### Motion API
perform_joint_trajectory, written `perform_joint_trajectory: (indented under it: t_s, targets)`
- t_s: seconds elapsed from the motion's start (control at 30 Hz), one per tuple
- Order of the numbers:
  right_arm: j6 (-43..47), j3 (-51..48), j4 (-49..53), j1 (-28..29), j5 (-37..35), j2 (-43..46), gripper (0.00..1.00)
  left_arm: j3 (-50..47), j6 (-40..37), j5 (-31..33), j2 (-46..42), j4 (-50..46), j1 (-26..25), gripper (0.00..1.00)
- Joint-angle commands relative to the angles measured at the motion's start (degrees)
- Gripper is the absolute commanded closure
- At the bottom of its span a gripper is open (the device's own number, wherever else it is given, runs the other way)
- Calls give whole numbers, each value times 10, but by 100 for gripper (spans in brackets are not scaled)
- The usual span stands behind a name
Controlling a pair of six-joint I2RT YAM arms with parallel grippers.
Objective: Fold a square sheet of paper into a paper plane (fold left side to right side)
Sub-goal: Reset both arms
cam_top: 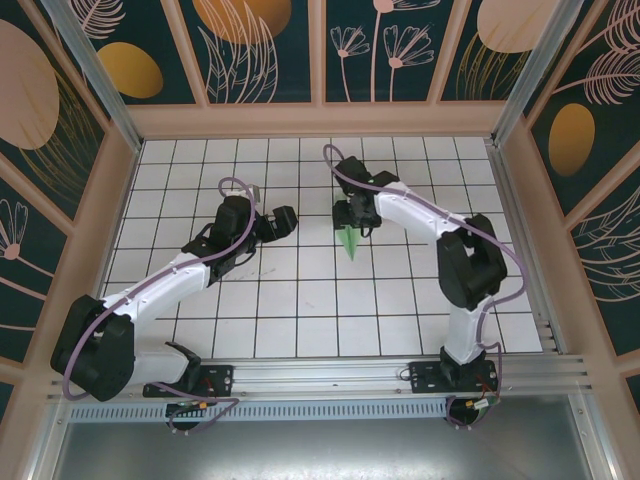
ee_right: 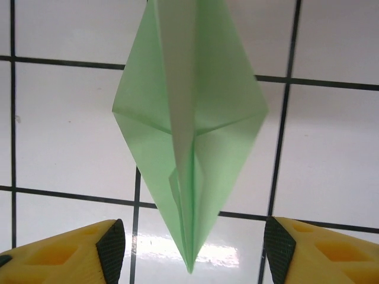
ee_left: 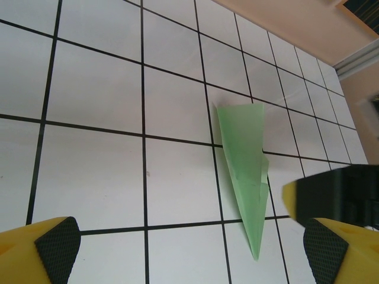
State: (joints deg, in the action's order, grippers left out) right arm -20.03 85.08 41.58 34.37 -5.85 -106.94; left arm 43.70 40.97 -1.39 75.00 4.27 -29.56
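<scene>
Right hand (ee_right: 194, 248) released above paper plane (ee_right: 225, 118); close up, wings spread; overhead, a sliver.

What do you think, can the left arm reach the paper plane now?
Probably yes: the paper plane lies on open tiles ahead of the open left end effector. However, the right end effector hovers close above it and may crowd the approach.

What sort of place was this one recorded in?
Probably a purpose-built robot test booth, not a home: a white grid-tiled table, walls of painted leaf-pattern panels, and a left arm and right arm bolted to a metal rail.
</scene>
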Motion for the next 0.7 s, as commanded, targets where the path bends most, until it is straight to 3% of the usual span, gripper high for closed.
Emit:
perform_joint_trajectory:
  t_s: [0.0, 0.27, 0.47, 0.67]
  targets:
    - [-4, -19, -15, -10, -3, 27, 33, 9, -4, 10, -6, 7, 3, 1]
    - [-1, -68, -77, -22, 4, 73, 34, 5, -9, 48, -25, -1, 4, 2]
    - [16, -212, -192, -80, -38, 240, 27, -22, -58, 210, -100, 5, 4, 2]
    - [48, -350, -317, -174, -76, 399, 15, -62, -171, 402, -151, 105, 4, 2]
